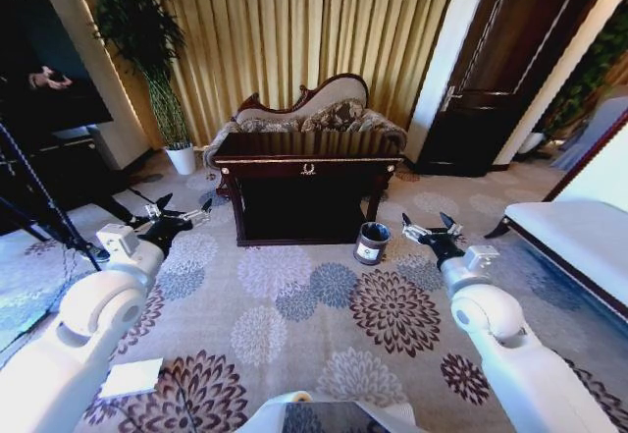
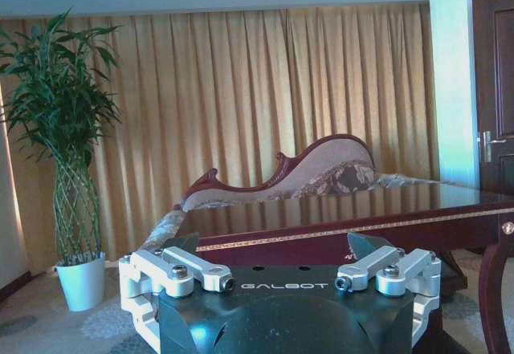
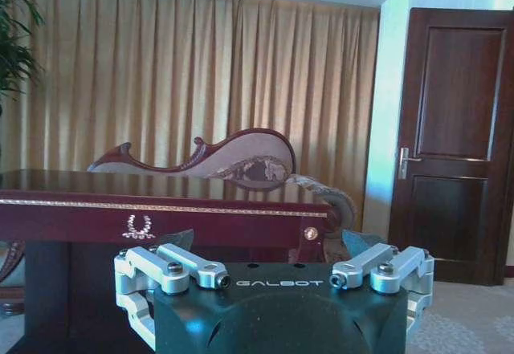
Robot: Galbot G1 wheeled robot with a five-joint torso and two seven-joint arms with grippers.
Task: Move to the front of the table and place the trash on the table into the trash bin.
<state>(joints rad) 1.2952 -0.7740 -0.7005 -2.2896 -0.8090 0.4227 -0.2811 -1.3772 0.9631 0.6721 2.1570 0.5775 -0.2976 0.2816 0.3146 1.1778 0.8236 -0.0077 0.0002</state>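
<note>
From the head camera you see the whole layout: the table [image 1: 306, 183] stands ahead on the patterned carpet [image 1: 294, 305], in front of the sofa [image 1: 314, 114] and the gold curtains [image 1: 304, 30]. The trash bin [image 1: 372, 243] sits on the floor just beside the table's right front leg. Your left pincer [image 1: 186, 212] hangs to the left of the table, your right pincer [image 1: 432, 225] just right of the bin; both are spread open and hold nothing. No trash can be made out on the glossy tabletop from here.

The left wrist camera gives you the left pincer [image 2: 273, 250] wide apart and empty, with the tabletop [image 2: 385, 209] edge-on, the sofa behind it and a potted plant [image 2: 72, 169].

The right wrist camera adds the table's gold front emblem [image 3: 138, 226] and the dark door [image 3: 458, 145]; the right pincer [image 3: 269, 246] gapes empty.
</note>
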